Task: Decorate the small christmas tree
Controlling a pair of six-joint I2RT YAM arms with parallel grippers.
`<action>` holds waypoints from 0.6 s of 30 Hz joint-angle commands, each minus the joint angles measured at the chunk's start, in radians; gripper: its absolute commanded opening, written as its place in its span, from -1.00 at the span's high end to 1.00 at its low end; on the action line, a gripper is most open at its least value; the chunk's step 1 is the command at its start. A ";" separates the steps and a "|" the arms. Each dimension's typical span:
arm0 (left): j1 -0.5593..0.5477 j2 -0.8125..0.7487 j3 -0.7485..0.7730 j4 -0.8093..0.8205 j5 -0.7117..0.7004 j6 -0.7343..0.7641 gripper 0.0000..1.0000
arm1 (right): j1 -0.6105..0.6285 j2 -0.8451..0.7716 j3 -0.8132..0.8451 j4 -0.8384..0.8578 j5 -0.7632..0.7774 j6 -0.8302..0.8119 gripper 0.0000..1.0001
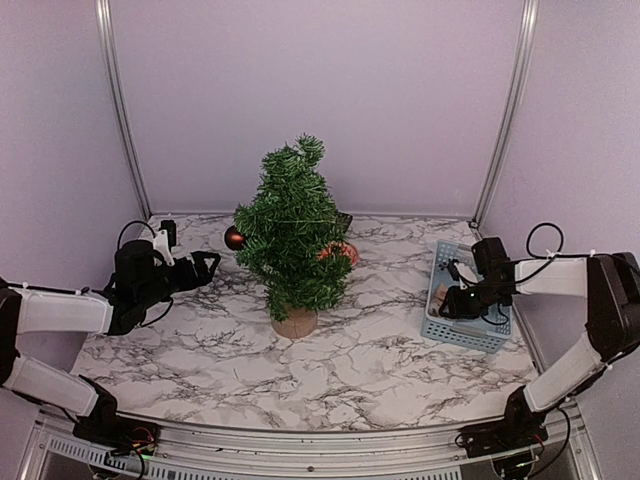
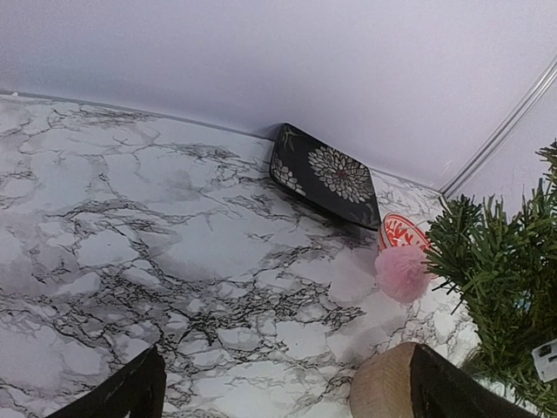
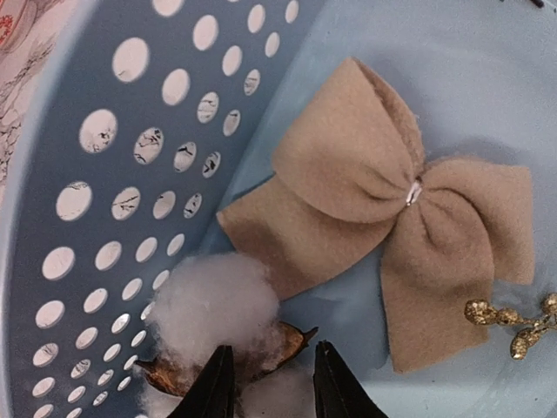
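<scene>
The small christmas tree [image 1: 293,225] stands mid-table on its round tan base [image 1: 295,322]. A dark red bauble [image 1: 234,238] hangs on its left side and a red ornament [image 1: 340,252] shows at its right. My left gripper [image 1: 205,266] hovers left of the tree, open and empty; in the left wrist view the tree base [image 2: 383,387] sits beside its right finger. My right gripper [image 3: 274,348] is down in the blue basket [image 1: 470,335], its fingers closing around a white cotton boll [image 3: 218,309] with a brown husk.
In the basket lie a tan felt bow [image 3: 392,218] and a gold berry sprig [image 3: 513,324]. Behind the tree are a black flowered dish [image 2: 326,174], a red-and-white ornament [image 2: 402,231] and a pink pompom [image 2: 402,272]. Walls enclose the table on three sides.
</scene>
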 commanded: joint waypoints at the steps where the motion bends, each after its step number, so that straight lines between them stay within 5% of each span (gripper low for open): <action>1: 0.002 0.005 0.033 -0.009 0.004 -0.007 -0.98 | 0.010 0.030 0.019 -0.009 0.017 0.001 0.41; 9: 0.002 0.013 0.041 -0.009 0.011 -0.008 -0.98 | 0.011 -0.026 0.034 -0.008 0.020 -0.002 1.00; 18: 0.002 0.005 0.042 -0.009 0.016 -0.007 -0.98 | 0.024 -0.286 0.084 0.000 -0.034 -0.030 1.00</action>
